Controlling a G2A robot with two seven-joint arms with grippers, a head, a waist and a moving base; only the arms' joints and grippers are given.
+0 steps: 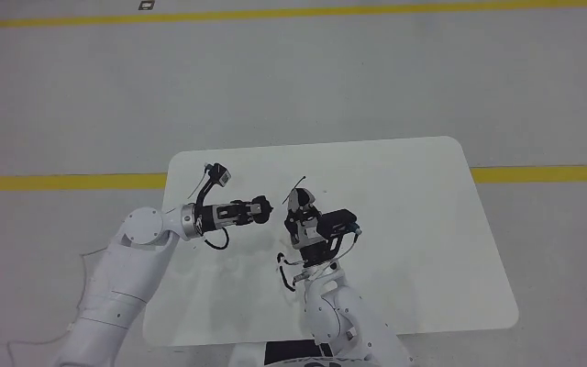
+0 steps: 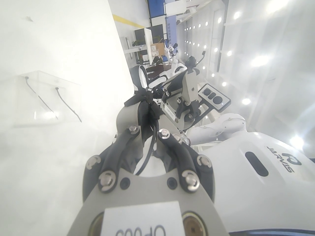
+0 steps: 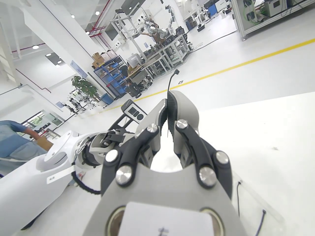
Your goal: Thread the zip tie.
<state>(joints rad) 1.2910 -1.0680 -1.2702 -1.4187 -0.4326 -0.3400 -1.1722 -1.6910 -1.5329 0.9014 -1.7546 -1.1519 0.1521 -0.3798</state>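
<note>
**Tie held up for threading, spares in the tray**

The right gripper, at the centre of the right wrist view, is closed on the zip tie, pinching the strap partway along. The head stands free above the fingertips, and the thin tail hangs out below between the fingers. This hold probably keeps both ends free so the tail can be bent round to the head.

In the top view the tie is lifted off the desk near the middle of the frame. The left gripper sits just to the left of it, near but apart and aimed toward it, likely placed to take one end. Its fingertips look pressed together. Whether anything is caught between them cannot be told.

A clear tray lies on the desk at the left-centre of the left wrist view. It holds two spare ties, side by side but apart, both straight and unthreaded. Threading seems not yet begun, since the held tie shows no loop.
</note>
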